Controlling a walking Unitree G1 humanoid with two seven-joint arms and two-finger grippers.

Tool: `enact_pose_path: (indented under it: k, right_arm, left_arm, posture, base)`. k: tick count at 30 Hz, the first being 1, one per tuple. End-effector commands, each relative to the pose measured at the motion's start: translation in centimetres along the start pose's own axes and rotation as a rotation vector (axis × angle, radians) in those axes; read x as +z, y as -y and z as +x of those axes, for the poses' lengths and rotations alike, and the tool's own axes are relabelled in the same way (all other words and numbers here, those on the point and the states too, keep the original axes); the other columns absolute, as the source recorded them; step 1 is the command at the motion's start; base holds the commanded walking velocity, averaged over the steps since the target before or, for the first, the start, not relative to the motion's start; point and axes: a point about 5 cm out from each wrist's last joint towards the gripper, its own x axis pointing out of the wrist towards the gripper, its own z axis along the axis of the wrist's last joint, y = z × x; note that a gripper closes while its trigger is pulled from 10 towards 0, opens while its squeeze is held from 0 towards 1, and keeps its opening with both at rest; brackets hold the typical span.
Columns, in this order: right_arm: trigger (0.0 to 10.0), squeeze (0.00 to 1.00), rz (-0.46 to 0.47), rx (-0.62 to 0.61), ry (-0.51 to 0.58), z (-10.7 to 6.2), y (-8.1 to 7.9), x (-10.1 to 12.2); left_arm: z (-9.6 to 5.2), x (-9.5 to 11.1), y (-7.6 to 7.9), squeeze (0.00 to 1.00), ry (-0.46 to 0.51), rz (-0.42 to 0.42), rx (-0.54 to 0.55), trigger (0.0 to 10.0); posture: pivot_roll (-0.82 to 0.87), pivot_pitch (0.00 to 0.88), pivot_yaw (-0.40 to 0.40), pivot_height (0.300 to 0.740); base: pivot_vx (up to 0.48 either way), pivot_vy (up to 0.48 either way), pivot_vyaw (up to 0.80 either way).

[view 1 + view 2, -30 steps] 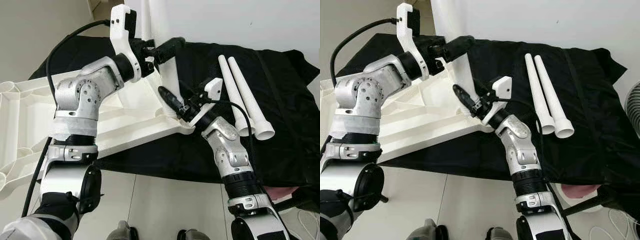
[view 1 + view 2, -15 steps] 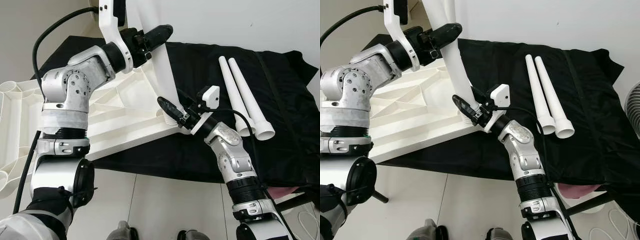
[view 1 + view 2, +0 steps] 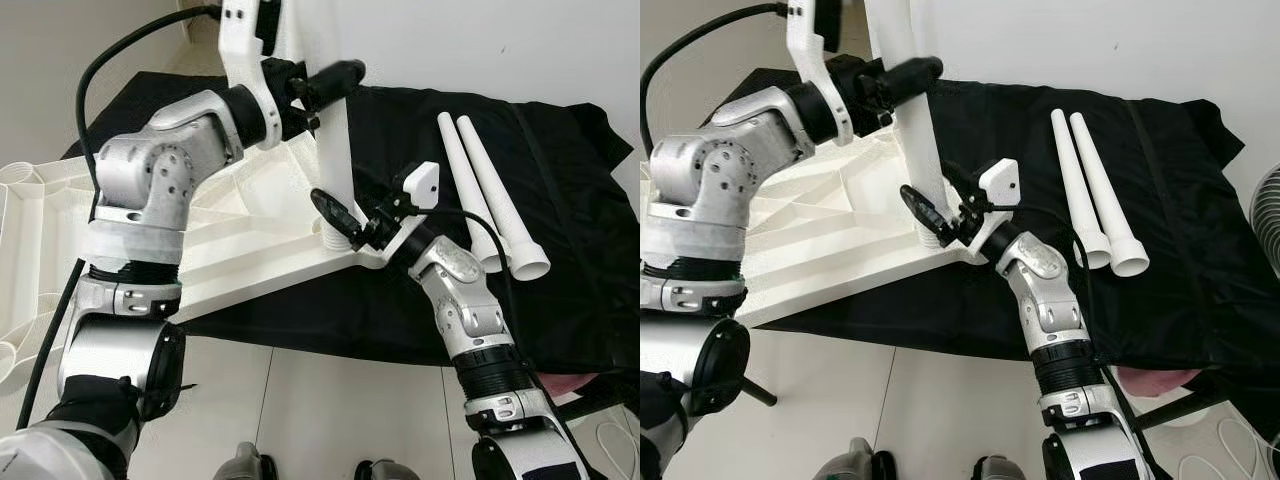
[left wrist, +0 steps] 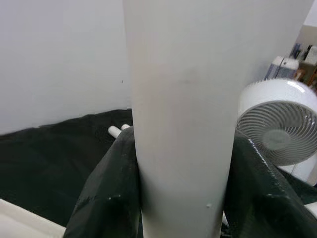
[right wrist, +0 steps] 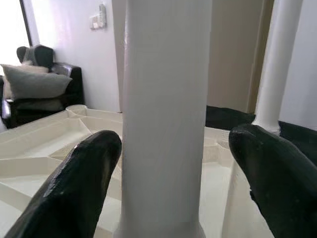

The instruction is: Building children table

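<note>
Left gripper [image 3: 325, 88]: clamped on the upright table leg [image 3: 332, 150], high up.
Right gripper [image 3: 930, 215]: fingers spread around the leg's base, at the tabletop [image 3: 230, 240] corner socket.
Spare legs [image 3: 480, 190]: two, lying on black cloth [image 3: 560, 200].
Left wrist view: fan [image 4: 277, 129] behind.
Right wrist view: a fitted leg [image 5: 275, 64], sofa [image 5: 39, 84].

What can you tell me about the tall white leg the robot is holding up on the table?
The tall white plastic table leg is a smooth, plain round tube that stands upright, its threaded bottom end still out of the socket at a corner of the upside-down white plastic tabletop. The left gripper is shut around it high up. The right gripper sits low by its base, fingers open on either side with a gap. Its top runs out of the picture.
</note>
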Motion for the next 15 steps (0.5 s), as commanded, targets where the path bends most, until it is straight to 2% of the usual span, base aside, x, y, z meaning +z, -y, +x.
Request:
enact_pose_path:
  k: [1,4,12,13,15]
  right_arm:
    - [10.0,0.0,-0.037,-0.008,-0.043,0.3,0.1,-0.1]
    - [10.0,0.0,-0.045,-0.012,-0.067,0.9,-0.1,0.0]
    - [10.0,0.0,-0.035,-0.011,-0.097,1.6,-0.6,-0.1]
    - [10.0,0.0,-0.011,-0.004,-0.126,2.3,-1.0,0.0]
    - [10.0,0.0,-0.011,-0.004,-0.126,2.3,-1.0,0.0]
  left_arm:
    - [-0.1,0.6,0.7,0.0,0.013,0.077,-0.072,10.0]
    - [0.2,0.8,1.0,0.0,0.018,0.12,-0.057,10.0]
    - [0.5,1.2,1.6,0.0,0.024,0.166,-0.063,10.0]
    - [0.8,1.0,2.2,0.0,0.018,0.201,-0.074,10.0]
    - [0.8,1.0,2.2,0.0,0.018,0.201,-0.074,10.0]
  posture:
    - [-0.09,0.064,0.053,0.74]
    - [-0.09,0.065,0.053,0.74]
    - [-0.09,0.066,0.052,0.74]
    - [-0.09,0.068,0.049,0.74]
    - [-0.09,0.068,0.049,0.74]
  base:
    - [0.0,0.0,0.0]
    - [0.0,0.0,0.0]
    - [0.0,0.0,0.0]
    - [0.0,0.0,0.0]
    - [0.0,0.0,0.0]
